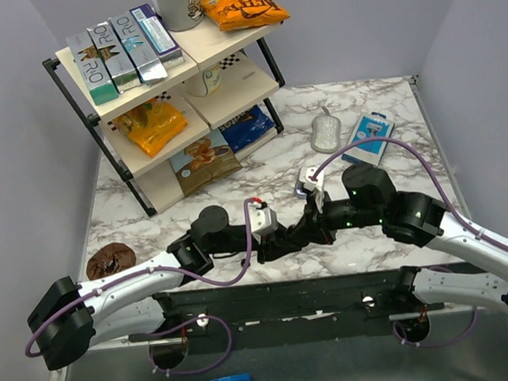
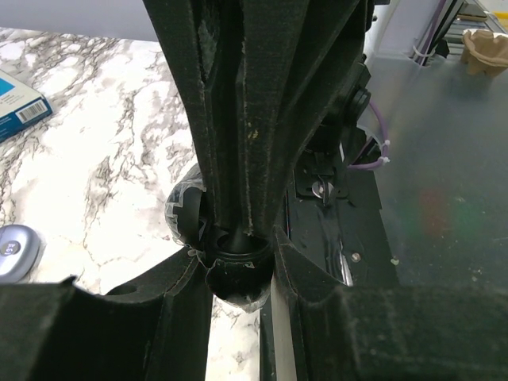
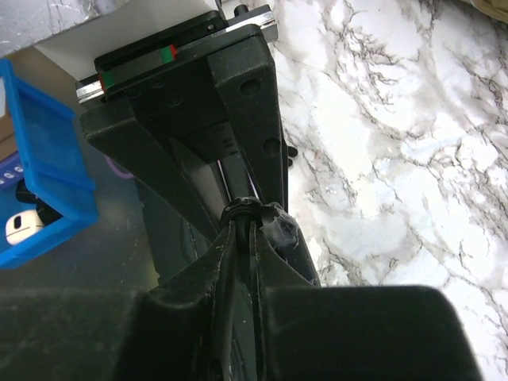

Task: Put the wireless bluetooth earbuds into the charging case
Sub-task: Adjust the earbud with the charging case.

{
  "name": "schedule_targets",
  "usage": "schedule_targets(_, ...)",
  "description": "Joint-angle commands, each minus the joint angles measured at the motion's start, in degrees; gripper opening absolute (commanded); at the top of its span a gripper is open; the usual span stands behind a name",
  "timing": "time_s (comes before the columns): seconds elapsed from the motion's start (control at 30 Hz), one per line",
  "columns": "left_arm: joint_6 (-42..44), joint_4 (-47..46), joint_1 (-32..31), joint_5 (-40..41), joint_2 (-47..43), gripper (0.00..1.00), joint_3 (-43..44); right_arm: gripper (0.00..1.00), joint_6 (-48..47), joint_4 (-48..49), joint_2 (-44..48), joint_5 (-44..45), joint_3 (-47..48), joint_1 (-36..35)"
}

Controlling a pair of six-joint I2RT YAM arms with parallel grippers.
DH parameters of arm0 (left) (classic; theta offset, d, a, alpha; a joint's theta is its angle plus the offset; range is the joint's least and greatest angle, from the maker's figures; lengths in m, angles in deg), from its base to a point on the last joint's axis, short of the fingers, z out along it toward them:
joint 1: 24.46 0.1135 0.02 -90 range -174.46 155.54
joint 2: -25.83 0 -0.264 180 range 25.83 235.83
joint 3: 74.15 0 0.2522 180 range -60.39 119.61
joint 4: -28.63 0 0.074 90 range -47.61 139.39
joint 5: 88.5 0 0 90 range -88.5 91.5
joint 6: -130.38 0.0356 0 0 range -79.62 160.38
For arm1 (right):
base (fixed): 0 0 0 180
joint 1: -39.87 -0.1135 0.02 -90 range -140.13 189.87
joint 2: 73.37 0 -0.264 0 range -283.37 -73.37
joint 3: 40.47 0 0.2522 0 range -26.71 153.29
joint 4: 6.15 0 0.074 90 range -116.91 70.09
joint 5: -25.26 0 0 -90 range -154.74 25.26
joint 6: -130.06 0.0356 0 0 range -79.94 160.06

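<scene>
High above the marble table (image 1: pixel 149 220), toward its 6 o'clock edge, the left gripper (image 1: pixel 279 240) was clamped on the round black charging case (image 2: pixel 235 279). The right gripper (image 1: pixel 306 225) met it from 12 o'clock in the left wrist view, jaws narrowed to a slit. The 2 earbuds were hidden, perhaps 1 at the case's mouth, so its grip was unclear.

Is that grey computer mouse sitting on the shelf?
No, the mouse lies on the marble table beside a blue package, to the right of the shelf.
</scene>
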State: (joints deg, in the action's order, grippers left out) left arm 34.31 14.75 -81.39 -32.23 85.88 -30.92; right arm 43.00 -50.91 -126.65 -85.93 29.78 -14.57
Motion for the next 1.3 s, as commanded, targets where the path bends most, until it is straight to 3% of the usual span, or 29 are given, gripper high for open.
schedule_targets(0.0, -0.3, -2.4, 0.0, -1.2, -1.2, 0.0, 0.5, 0.17, -0.3, 0.1, -0.8, 1.7, -1.0, -0.2)
schedule_targets(0.23, -0.3, -2.6, 0.0, -0.6, -1.2, 0.0, 0.1, 0.01, -0.3, 0.2, -0.9, 0.9, -1.0, -0.3)
schedule_targets(1.27, -1.5, -6.7, 0.0, 1.1, 1.7, 0.0, -3.1, 0.01, 1.7, 3.0, 6.2, 2.6, -2.2, -0.3)
